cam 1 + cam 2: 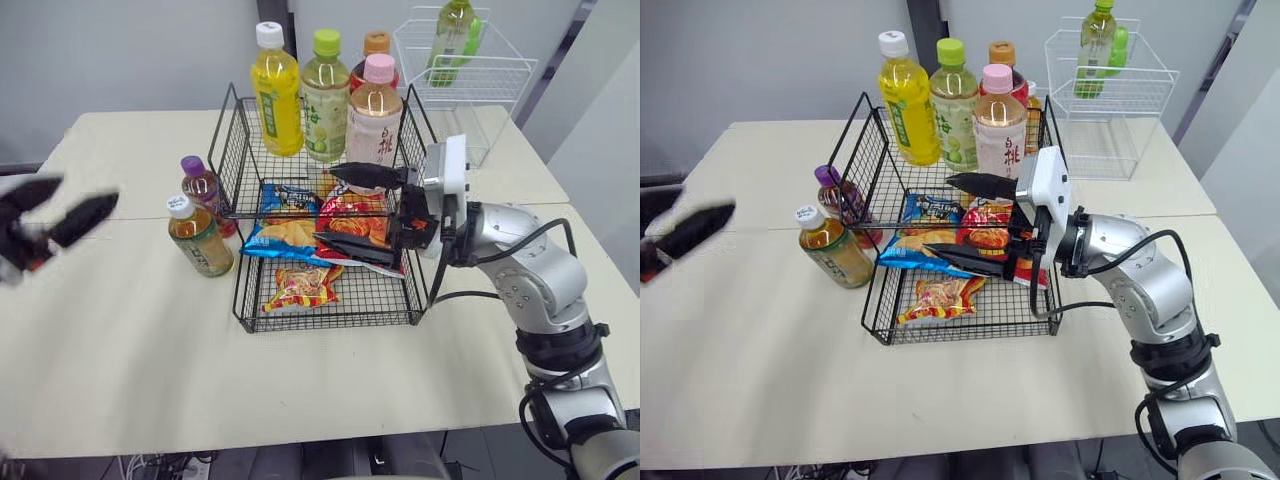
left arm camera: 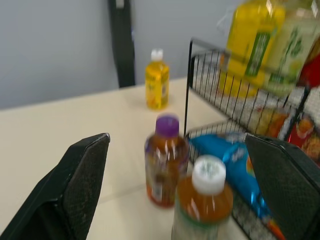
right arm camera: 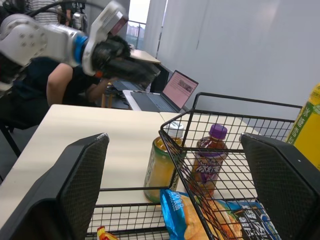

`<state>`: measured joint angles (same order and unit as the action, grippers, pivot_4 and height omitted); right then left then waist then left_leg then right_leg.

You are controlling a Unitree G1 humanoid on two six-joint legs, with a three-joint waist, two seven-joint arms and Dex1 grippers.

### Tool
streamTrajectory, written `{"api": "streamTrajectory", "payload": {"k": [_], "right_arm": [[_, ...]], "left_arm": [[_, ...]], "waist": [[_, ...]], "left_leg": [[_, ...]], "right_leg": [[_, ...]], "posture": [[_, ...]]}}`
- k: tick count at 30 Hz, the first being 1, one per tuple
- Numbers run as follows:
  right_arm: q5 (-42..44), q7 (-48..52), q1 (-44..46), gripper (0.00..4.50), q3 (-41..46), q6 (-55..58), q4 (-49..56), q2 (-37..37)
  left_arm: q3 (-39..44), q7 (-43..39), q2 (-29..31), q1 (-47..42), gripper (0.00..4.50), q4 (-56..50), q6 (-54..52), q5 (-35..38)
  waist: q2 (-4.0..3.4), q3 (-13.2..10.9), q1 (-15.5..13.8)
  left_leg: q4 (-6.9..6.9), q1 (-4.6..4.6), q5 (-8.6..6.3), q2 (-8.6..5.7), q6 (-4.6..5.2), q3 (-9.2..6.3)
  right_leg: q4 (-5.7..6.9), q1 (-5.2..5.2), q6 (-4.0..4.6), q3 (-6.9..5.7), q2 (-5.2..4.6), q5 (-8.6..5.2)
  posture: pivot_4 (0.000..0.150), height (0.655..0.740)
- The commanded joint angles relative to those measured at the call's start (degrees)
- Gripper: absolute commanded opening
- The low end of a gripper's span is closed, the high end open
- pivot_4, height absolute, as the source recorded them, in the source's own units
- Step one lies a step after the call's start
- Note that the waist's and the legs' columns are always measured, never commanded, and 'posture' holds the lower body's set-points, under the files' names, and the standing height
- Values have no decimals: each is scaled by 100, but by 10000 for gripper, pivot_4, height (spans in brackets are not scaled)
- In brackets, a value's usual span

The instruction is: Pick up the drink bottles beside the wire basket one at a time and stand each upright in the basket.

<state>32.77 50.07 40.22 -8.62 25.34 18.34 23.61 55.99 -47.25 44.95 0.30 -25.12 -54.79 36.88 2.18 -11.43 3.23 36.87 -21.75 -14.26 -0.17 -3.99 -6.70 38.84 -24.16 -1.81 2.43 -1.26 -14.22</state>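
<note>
Left gripper (image 1: 86, 194) and right gripper (image 1: 940, 214) both gape wide, empty

I saw a pale beige table (image 1: 120, 340) with a seam running across its top, as if several tops were pushed together. A black wire basket (image 1: 375, 295) with two tiers stood on it near the middle. Just beside the basket's left wall two bottles stood upright on the tabletop: a white-capped bottle (image 1: 199, 237) of amber drink nearer to me, and a purple-capped bottle (image 1: 203, 187) close behind it, right against the mesh. A white wire basket (image 1: 500, 65) sat at the far right corner. From the left wrist I noted a small yellow bottle (image 2: 157, 80) standing farther back, well apart from the others.
</note>
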Motion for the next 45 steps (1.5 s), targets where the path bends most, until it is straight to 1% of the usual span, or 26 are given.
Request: {"api": "streamTrajectory", "payload": {"k": [1, 4, 6, 10, 15, 18, 20, 23, 26, 32, 36, 38, 45], "right_arm": [[-16, 166, 162, 45000, 23, -237, -15, -92], [-45, 280, 202, 45000, 13, -305, -110, -139], [-61, 338, 217, 45000, 10, -350, -151, -161], [-64, 385, 249, 45000, 15, -364, -184, -196], [-76, 386, 239, 45000, 34, -358, -162, -200], [-97, 330, 232, 45000, 50, -352, -145, -204], [-124, 296, 227, 45000, 64, -342, -131, -201], [-149, 233, 212, 45000, 98, -320, -90, -194], [-146, 159, 167, 45000, 132, -275, -2, -183], [-140, 3, 100, 45000, 183, -190, 159, -144], [-166, -127, 42, 45000, 215, -117, 284, -92], [-172, -163, 25, 45000, 221, -85, 327, -71], [-177, -261, -1, 45000, 267, -26, 420, 13]], "left_arm": [[564, -144, -224, 737, 44796, -568, 287, 138], [712, -225, -484, 1567, 44796, -898, 420, 205], [764, -199, -594, 1879, 44796, -1047, 499, 325], [830, 68, -630, 1985, 44796, -1161, 547, 642], [562, 436, -611, 1857, 44796, -1245, 605, 866], [243, 749, -575, 1524, 44796, -1197, 706, 964], [-110, 995, -557, 1178, 44796, -1111, 810, 899], [-760, 1365, -550, 602, 44796, -905, 1006, 649], [-1410, 1749, -594, -86, 44796, -589, 1222, 375], [-2345, 2140, -710, -850, 44796, -98, 1598, -122], [-3126, 2335, -831, -1436, 44796, 339, 1833, -555], [-3340, 2328, -848, -1593, 44796, 484, 1893, -668], [-3641, 2363, -927, -2028, 44796, 991, 2024, -902]], "waist": [[2, 1, -23], [3, 2, -68], [4, 3, -97], [3, 2, -142], [3, 2, -133], [3, 2, -146], [3, 2, -149], [3, 2, -151], [4, 3, -146], [4, 2, -123], [3, 2, -138], [4, 3, -137], [3, 2, -134]], "left_leg": [[1, 1, 0, 0, 0, -1], [3, 4, 1, 0, -1, -4], [5, 7, 1, -2, -1, 0], [6, 10, 1, 0, -1, 1], [2, 14, 1, 2, -1, 10], [1, 13, 1, 2, 0, 10], [3, 14, 1, 2, 0, 9], [5, 14, 1, 0, -1, 11], [4, 13, 1, -1, -1, 11], [1, 9, 0, -1, 0, 14], [2, 8, 1, 0, 0, 11], [4, 7, 1, -3, 0, 12], [2, 4, 1, -3, 0, 11]], "right_leg": [[2, 1, 2, -1, 0, -1], [0, 7, 2, -4, 0, -2], [-2, 11, -1, -2, -1, -4], [-2, 13, -16, -4, 2, -12], [-1, 11, -15, 2, 2, -11], [-1, 11, -15, 2, 2, -11], [-1, 12, -16, 1, 3, -10], [-1, 13, -17, 4, 3, -8], [-1, 12, 4, 3, 3, 5], [-3, 7, 6, 7, 4, 8], [-2, 7, 6, 4, 6, 8], [-3, 8, 4, 6, 4, 9], [-6, 6, 3, 5, 4, 9]], "posture": [[1500, 7400], [1500, 7400], [1500, 7400], [1500, 7400], [1500, 7400], [1500, 7400], [1500, 7400], [1500, 7400], [1500, 7400], [1500, 7400], [1500, 7400], [1500, 7400], [1500, 7400]]}}
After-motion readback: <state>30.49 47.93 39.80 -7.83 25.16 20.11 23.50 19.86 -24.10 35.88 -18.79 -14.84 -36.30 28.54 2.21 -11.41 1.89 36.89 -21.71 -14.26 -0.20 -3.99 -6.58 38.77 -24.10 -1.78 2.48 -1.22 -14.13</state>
